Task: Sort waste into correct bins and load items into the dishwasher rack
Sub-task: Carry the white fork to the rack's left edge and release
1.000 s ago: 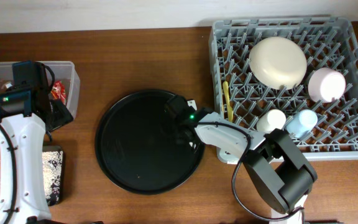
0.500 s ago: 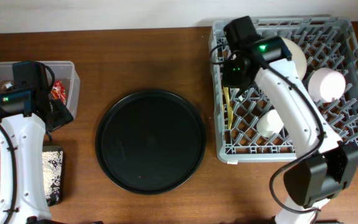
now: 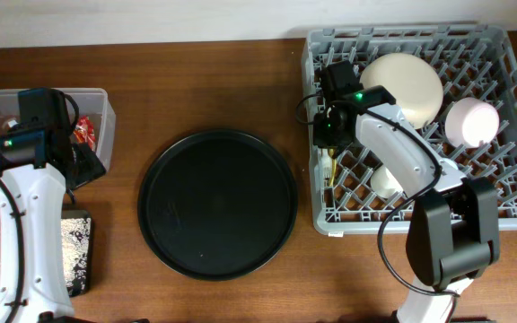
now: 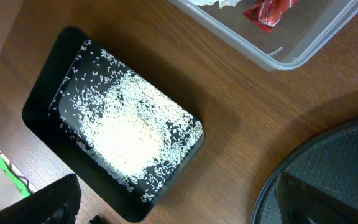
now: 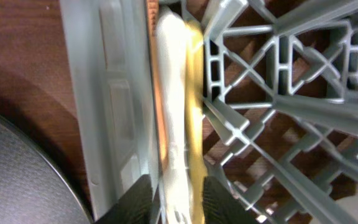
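The dishwasher rack lay under the right hand, which hung over the rack's outer wall, so nearly all of the crate spread away to one side of it. Across that wall from the hand, on the counter, sat the round black tray; its rim was near the hand but not touching it. The large cream bowl rested among the pegs just beyond the hand, and the small pink bowl lay farther off past it. The white cup sat back along the hand's own arm.

In the wrist view the right hand was set narrow. A finger stood on each side of the cream utensil and the yellow utensil, which lay side by side in the slot just inside the rack wall and ran straight ahead of the fingertips. I could not tell whether the fingers were pressing on them.

The left hand was spread wide and held nothing. Below and just ahead of it lay the shallow black tray, its floor covered in rice grains. Farther ahead stood the clear tub, apart from the tray, holding the red wrapper and, at the frame edge, a bit of the white paper wad.
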Tool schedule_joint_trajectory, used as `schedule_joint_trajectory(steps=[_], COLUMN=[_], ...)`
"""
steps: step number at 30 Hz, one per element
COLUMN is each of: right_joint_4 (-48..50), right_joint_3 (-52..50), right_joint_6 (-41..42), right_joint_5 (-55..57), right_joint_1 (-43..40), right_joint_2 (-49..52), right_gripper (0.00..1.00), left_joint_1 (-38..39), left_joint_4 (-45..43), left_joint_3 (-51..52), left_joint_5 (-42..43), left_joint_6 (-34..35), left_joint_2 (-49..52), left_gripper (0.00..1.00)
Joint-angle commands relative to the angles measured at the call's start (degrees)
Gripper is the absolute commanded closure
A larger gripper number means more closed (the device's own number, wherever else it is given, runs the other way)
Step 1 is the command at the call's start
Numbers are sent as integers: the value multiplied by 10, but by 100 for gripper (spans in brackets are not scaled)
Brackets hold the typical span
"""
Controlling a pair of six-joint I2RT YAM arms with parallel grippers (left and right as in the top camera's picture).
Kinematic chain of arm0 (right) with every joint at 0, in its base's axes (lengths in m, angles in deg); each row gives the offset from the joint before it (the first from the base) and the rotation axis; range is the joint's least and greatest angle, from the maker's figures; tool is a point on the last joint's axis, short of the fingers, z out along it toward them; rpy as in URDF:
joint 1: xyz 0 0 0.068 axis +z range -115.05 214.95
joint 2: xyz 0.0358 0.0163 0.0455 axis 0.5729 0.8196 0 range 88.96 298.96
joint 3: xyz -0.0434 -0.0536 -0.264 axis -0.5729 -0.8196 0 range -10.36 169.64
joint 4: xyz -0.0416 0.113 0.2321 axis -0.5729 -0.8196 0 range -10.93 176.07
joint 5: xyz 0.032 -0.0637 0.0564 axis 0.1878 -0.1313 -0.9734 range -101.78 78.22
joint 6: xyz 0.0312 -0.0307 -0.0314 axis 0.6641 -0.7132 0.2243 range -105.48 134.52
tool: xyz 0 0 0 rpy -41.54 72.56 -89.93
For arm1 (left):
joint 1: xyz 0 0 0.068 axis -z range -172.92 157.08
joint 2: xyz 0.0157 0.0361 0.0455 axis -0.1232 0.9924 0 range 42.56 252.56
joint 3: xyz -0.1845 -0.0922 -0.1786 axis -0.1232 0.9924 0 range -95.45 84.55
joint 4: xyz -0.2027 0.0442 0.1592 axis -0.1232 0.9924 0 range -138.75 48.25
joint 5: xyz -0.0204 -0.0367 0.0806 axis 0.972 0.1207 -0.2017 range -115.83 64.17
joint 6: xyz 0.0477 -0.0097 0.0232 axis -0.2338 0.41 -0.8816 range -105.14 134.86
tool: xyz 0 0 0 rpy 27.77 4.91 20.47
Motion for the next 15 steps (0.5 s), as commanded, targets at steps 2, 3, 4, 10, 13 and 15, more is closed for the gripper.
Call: schedule_joint_trajectory(steps=[2,3,4,10,13,15], right_joint_4=[1,-10,-34,-200,-200,-200], right_joint_3=[8,32,64,195,194,194], right_joint_6=[-11,-22,-22,-23,-23,-23], right_joint_5=[1,4,3,1,1,1], right_joint_1=[0,-1,-6,-11,-11,-11], right_joint_2=[-14,-31,-52,-209,-211,-210], right_gripper=[57,57,57,2,2,2], left_joint_1=[1,1,1,1,1,1], left_joint_4=[1,1,1,1,1,1], left_joint_3=[-4,-4,-4,-4,-4,-4], left_joint_5=[-4,-4,-4,-4,-4,-4], left_joint_6=[2,2,2,2,2,2], left_joint_2=[-4,-4,-4,-4,-4,-4], left_gripper=[1,1,1,1,1,1])
